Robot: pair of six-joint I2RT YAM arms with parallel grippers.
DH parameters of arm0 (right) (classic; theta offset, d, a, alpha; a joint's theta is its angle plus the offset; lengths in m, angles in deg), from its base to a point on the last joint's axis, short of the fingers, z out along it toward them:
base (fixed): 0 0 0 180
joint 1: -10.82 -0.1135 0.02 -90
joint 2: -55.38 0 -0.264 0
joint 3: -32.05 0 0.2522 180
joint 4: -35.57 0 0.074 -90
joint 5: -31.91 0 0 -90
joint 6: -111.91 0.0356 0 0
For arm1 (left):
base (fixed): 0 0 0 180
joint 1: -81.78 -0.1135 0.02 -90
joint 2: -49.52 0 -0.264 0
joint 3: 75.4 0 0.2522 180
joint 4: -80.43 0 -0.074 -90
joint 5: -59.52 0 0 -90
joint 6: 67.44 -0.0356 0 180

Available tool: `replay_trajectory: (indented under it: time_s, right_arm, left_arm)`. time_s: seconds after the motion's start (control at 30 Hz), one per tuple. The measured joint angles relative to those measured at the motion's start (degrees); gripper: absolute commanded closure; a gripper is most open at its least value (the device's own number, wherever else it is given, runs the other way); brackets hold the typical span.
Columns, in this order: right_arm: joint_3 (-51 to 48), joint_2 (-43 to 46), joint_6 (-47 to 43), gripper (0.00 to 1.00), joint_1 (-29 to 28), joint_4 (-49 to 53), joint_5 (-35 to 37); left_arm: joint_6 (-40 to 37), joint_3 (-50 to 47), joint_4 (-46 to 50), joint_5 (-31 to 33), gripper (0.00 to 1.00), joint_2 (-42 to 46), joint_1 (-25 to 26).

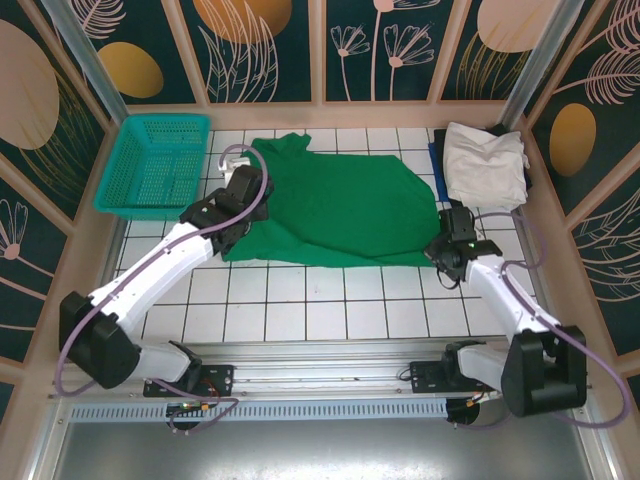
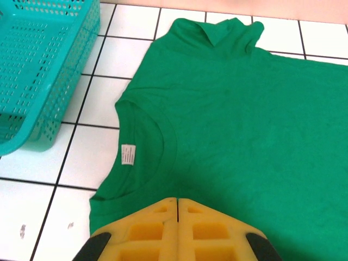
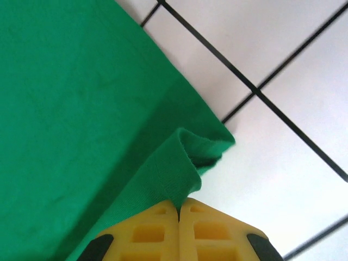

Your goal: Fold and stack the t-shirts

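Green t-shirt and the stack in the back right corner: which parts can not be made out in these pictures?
- Top view: the left arm covers the left edge of the green t-shirt.
- Top view: the off-white t-shirt hides most of the blue cloth beneath.
- Left wrist view: collar label, print too small.
- Right wrist view: right gripper hides the pinched hem.

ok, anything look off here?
Only small stuff: on the green t-shirt the far sleeve is folded over on itself, and the hem corner is bunched up at the shut right jaws. No damage visible.
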State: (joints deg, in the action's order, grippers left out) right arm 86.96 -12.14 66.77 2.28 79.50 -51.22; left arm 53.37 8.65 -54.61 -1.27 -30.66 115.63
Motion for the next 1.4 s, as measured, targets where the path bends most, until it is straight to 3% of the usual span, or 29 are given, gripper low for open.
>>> replay_trajectory:
  time_s: [0.33, 1.07, 1.4]
  right_arm:
    - [9.01, -15.21, -6.05, 1.00, 2.69, -2.43, -2.23]
    - [22.73, -33.94, -12.24, 1.00, 4.70, -4.31, -5.35]
    - [26.64, -35.19, -13.77, 0.84, 4.85, -2.89, -4.98]
  left_arm:
    - [-1.95, 4.74, -2.19, 2.12, 1.00, -10.01, -3.10]
    - [-3.39, 14.99, -3.87, 3.34, 1.00, -24.06, -7.69]
    - [-3.39, 15.58, -3.52, 3.48, 1.00, -26.21, -10.08]
